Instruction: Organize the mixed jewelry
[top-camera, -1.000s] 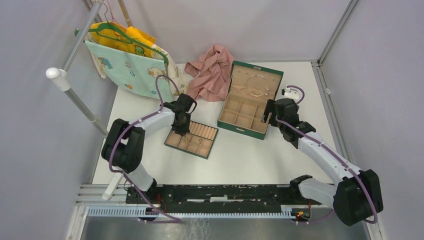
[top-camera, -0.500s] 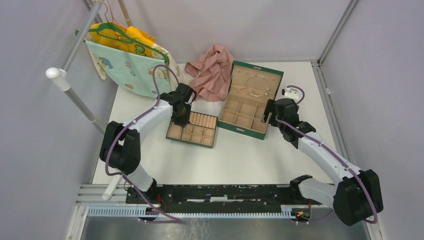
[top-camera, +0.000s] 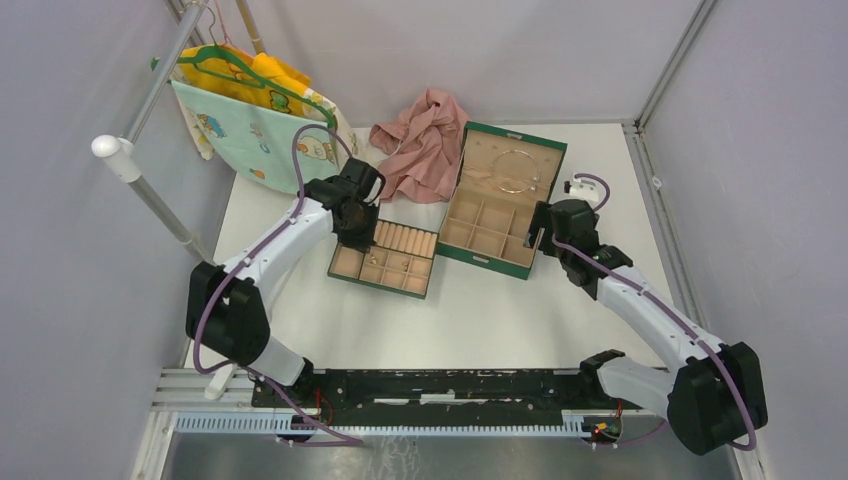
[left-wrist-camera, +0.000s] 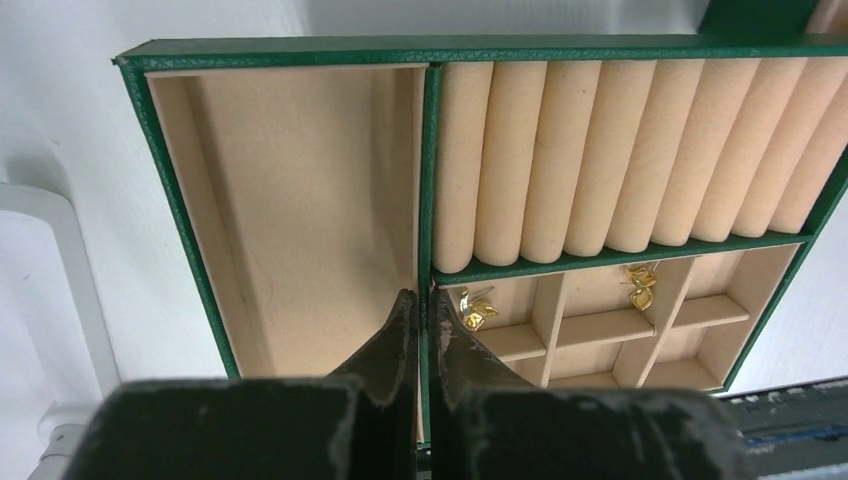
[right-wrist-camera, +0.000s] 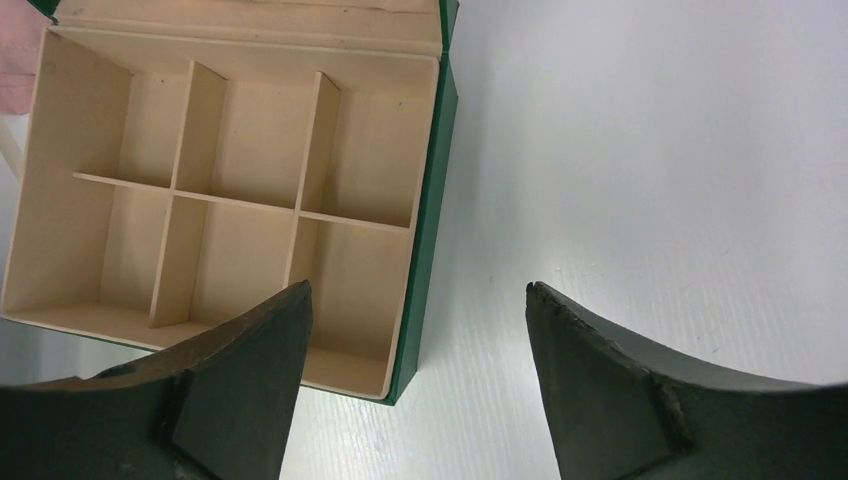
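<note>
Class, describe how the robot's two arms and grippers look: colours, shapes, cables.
The left arm and right arm have white shells, bulky black joints and a purple cable running alongside. The left gripper and right gripper have black fingers tapering towards the tips.

Pale lilac walls (top-camera: 60, 300), white table (top-camera: 480, 310), metal corner post (top-camera: 675, 55), perhaps a clothes rail (top-camera: 150, 95)

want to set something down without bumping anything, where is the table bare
Widest free patch: the table between the tray and the arm bases. A narrow gap separates tray and green box. Crowded at the back left: pink cloth, hanging clothes.
</note>
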